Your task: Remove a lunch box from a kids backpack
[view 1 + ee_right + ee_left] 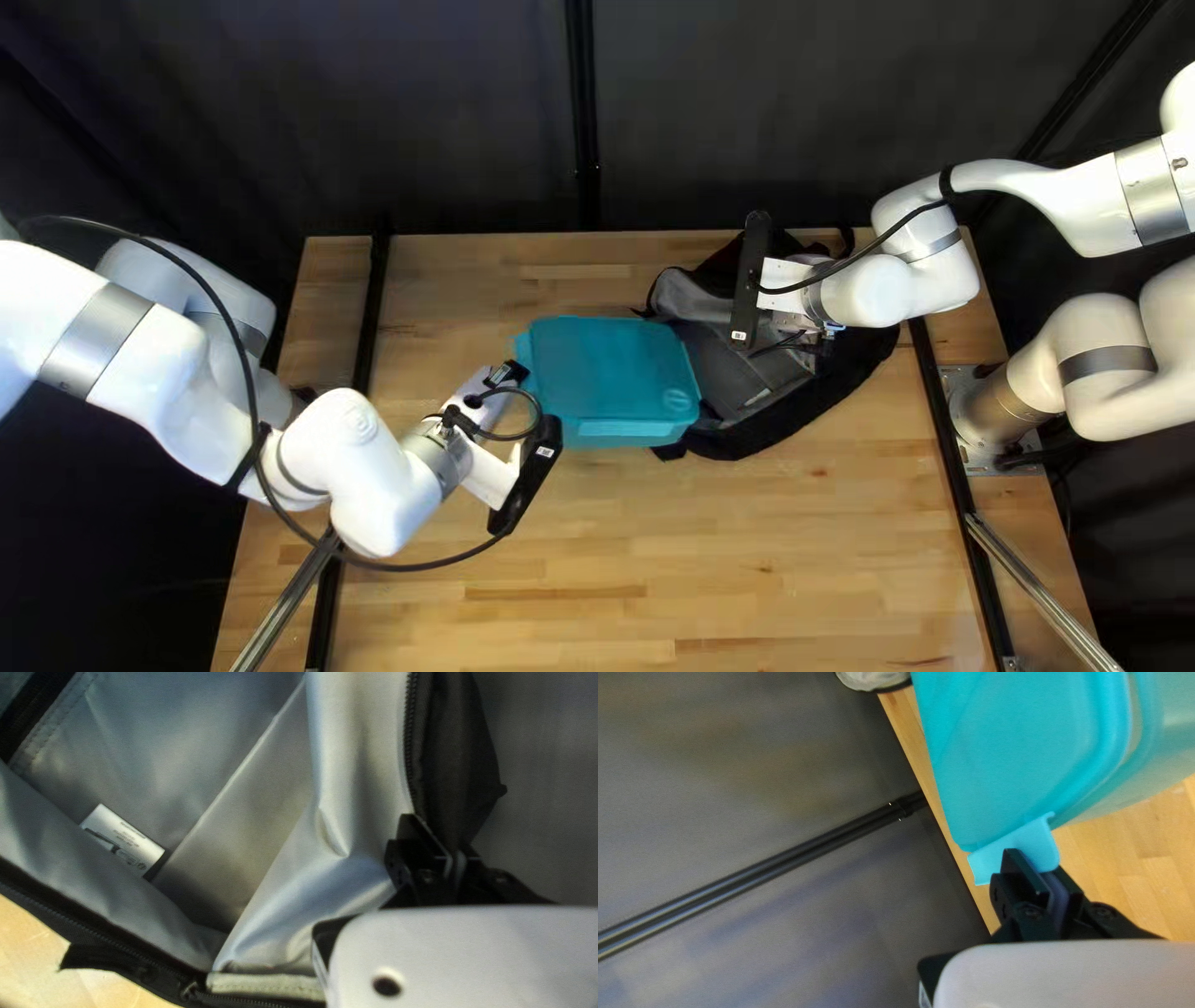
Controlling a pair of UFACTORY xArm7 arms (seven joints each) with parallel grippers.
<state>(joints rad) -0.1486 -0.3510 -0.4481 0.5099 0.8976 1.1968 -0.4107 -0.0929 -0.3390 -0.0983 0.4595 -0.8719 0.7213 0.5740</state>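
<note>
The teal lunch box (pixel 610 373) lies on the table, its right end against the opening of the dark grey and black backpack (pixel 778 405). My left gripper (pixel 513 376) is at the box's left end. In the left wrist view my left gripper (pixel 1036 870) is shut on the latch flap of the lunch box (pixel 1033 746). My right gripper (pixel 815 342) is over the backpack. Seen from the right wrist, my right gripper (pixel 441 852) is shut on the zippered edge of the backpack (pixel 349 796), whose grey lining hangs open beside it, with a white label inside.
The wooden table (pixel 598 548) extends in front of the box and backpack. Black rails (pixel 371 311) run along both of its sides. A dark curtain (pixel 461 112) stands behind the far edge, with a black post in the middle.
</note>
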